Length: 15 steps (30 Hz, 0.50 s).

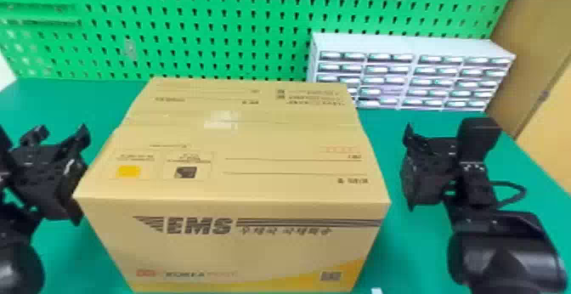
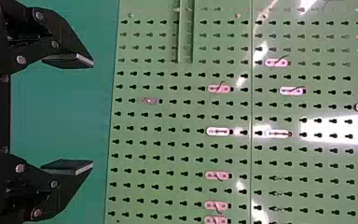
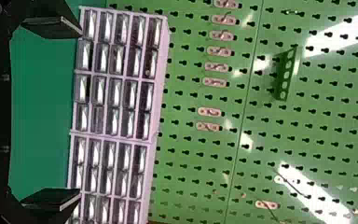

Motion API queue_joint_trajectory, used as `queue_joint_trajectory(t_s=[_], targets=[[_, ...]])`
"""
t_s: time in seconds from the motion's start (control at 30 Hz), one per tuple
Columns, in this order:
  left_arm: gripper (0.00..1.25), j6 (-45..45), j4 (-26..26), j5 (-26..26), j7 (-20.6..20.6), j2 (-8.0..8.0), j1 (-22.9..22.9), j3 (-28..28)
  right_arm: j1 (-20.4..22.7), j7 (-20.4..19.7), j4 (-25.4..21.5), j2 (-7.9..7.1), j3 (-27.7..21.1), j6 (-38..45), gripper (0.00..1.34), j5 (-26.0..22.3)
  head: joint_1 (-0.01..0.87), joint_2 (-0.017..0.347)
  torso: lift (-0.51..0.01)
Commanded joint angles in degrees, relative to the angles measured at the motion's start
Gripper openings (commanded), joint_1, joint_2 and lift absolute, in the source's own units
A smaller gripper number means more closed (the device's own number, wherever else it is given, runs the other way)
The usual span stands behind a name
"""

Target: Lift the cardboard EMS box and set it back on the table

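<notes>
Running crosswise — EMS box (image 1: 238,187), broadside robotward.

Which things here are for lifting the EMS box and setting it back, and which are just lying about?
For the job:
- cardboard EMS box
- table
- left gripper, at the box's left side
- right gripper, off its right side

Just there:
- drawer cabinet, back right
- green pegboard, behind

"EMS" lettering (image 1: 199,226) on front of cardboard box (image 1: 229,253); smaller print (image 1: 357,181) on top.
</notes>
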Motion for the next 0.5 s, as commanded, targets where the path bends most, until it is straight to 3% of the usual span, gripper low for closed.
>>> queue_joint_trajectory(t_s=[0.0, 0.2, 0.47], targets=[[0.76, 0.0, -0.01, -0.29, -0.08, -0.02, -0.09, -0.25, -0.1, -0.05, -0.52, 1.03, 0.08, 0.15, 1.26, 1.21, 0.678, -0.015, -0.093], [0.76, 0.0, -0.01, -0.29, -0.08, -0.02, -0.27, -0.34, -0.1, 0.04, -0.87, 2.7, -0.71, 0.15, 1.28, 3.23, 0.678, -0.015, -0.093], [0.76, 0.0, -0.01, -0.38, 0.01, -0.02, -0.27, -0.34, 0.08, 1.36, -1.14, 1.65, 0.52, 1.03, 1.29, 1.65, 0.678, -0.015, -0.093]])
